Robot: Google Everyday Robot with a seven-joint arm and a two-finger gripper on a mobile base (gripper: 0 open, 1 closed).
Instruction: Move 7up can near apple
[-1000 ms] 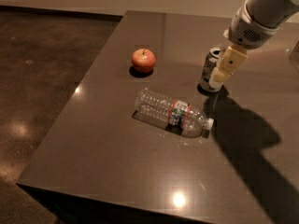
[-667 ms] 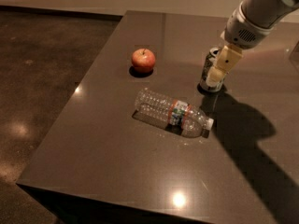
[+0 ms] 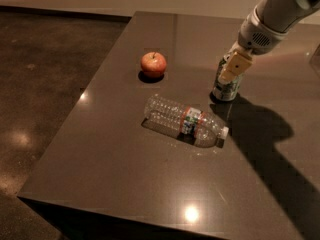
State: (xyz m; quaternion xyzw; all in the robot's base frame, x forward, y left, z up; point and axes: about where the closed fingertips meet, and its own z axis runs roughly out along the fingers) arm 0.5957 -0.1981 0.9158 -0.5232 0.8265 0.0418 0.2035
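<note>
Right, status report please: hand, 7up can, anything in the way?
Hand at top of 7up can. Can upright, apart from apple. Plastic bottle lying in front, seemingly clear of the path.

— What couldn't we see?
— The gripper (image 3: 234, 68), up against the 7up can (image 3: 226, 90), hid its top from us.
— Anything cropped?
— We saw the arm (image 3: 280, 9) and the table (image 3: 125, 184) cut off at right.

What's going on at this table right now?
The robot's claw is at the top of the 7up can, which stands upright toward the right of the dark table. The apple sits apart from it to the left, and a clear plastic bottle lies on its side in front of both. The can is not yet near the apple.
</note>
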